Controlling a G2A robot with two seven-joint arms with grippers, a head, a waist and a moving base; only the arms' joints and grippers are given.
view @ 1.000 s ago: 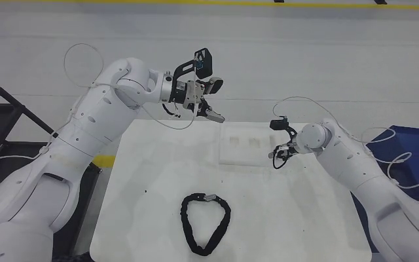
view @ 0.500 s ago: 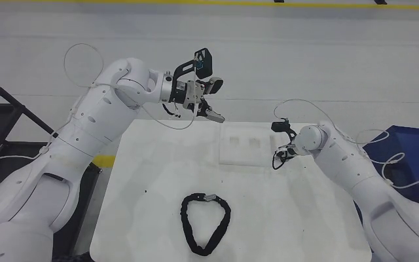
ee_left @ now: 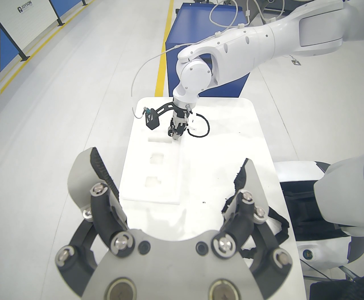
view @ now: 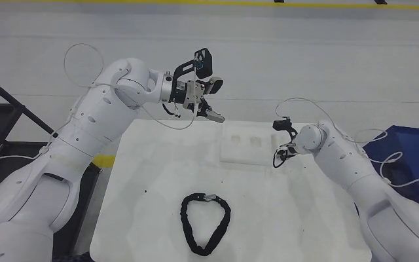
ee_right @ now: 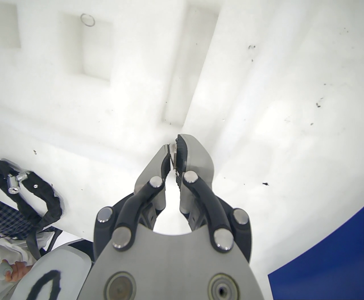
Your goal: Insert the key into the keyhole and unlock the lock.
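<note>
A black chain lock (view: 205, 223) lies looped near the table's front, its silver cylinder (view: 209, 196) at the top of the loop; the lock (ee_right: 34, 196) is also in the right wrist view. My right gripper (view: 279, 157) is low at the right edge of the white foam tray (view: 245, 149). Its fingers (ee_right: 186, 153) are shut, and a thin metal sliver, apparently the key (ee_right: 171, 148), sits between the pads. My left gripper (ee_left: 170, 170) hangs open and empty above the table's back edge (view: 213, 115).
The foam tray (ee_right: 57, 93) has several recesses; one holds a small metal ring (ee_right: 87, 20), and a long narrow slot (ee_right: 184, 74) lies just beyond my right fingertips. A blue cabinet (ee_left: 204, 42) stands off the table's right side.
The right arm has shifted slightly while its gripper stays at the tray's edge. The left arm and the chain lock have not moved.
</note>
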